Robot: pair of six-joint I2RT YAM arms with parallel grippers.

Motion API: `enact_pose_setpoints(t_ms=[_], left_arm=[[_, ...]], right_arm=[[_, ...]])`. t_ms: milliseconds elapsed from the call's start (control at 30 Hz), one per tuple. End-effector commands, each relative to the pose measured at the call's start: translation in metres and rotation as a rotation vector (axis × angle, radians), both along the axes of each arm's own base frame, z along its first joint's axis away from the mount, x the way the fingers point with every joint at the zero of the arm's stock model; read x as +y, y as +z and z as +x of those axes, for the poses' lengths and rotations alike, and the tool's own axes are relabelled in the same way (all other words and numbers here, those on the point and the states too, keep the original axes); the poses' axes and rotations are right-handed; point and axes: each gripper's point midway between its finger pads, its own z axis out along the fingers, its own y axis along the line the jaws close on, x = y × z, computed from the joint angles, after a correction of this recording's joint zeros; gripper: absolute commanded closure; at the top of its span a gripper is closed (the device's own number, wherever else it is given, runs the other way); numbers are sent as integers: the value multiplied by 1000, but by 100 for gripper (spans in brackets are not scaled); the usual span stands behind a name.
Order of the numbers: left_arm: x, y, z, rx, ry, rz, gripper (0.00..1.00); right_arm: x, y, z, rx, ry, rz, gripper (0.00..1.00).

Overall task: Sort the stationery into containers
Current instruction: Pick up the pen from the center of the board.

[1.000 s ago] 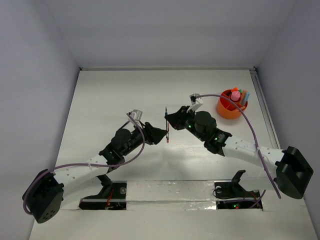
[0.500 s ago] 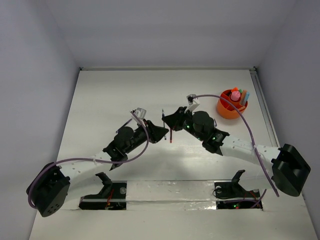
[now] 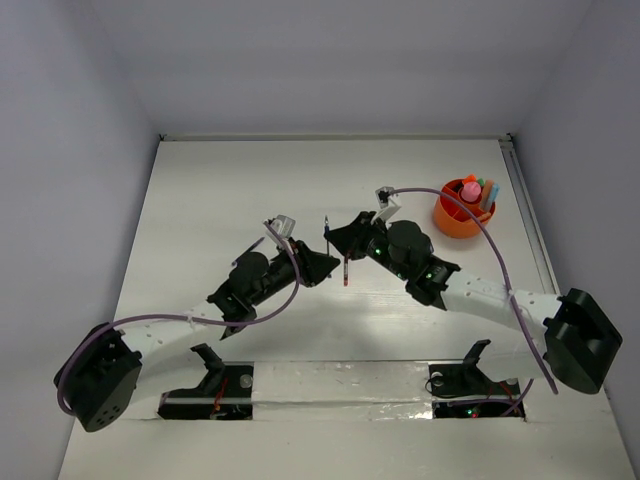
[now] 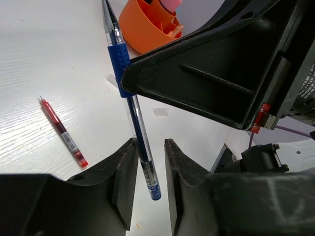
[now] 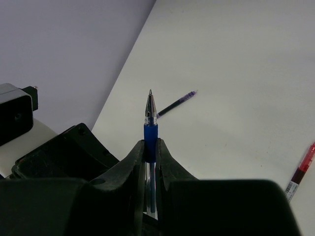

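**Item 1: orange cup** (image 4: 144, 30). Round, with inner dividers. It stands on the worktop (image 4: 44, 59), ahead of the left pincer (image 4: 150, 142) and well apart from it, off to the side of the right pincer (image 5: 151, 145).
Contents: a pink-topped piece (image 3: 470, 189) and a light blue marker (image 3: 490, 193), both standing on end. A few more coloured ends are beside them, too small to name. Which compartment each is in cannot be told.

**Item 2: blue pen** (image 4: 120, 64). Held off the worktop. The right pincer is clamped on its blue rubber grip, and the metal tip sticks out past the fingers. The clear barrel runs down between the fingers of the left pincer.

**Item 3: left pincer.** The jaws stand narrowly apart, one on either side of the barrel's lower end. Whether they actually pinch it cannot be told.

**Item 4: red pen** (image 4: 61, 132). Thin, lying flat on the worktop ahead of the left pincer. Nothing touches it.
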Motion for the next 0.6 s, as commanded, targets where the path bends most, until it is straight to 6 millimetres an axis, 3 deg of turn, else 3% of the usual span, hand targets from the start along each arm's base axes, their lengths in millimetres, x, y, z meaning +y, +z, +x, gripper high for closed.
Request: enact_pose_setpoints(t_ms=[0,200,233,267,433,567], left_arm=[[-2,34,0,-88,-7,-57,77],[-3,33,0,-88,-14,-51,77],[-5,31,0,-90,-21,-44,96],[-5,31,0,-90,-21,-44,100],[-1,30,3,-103,2,-28,100],[4,26,8,-112,37,11,100]], right_arm=[[-6,28,2,-68,-23,72,100],[-10,30,2,-76,-33,68,100],[-10,29,3,-74,-36,59,100],[-10,28,3,-73,-36,58,100],[-14,24,4,-57,-39,28,99],[-27,19,5,-43,-53,-42,79]])
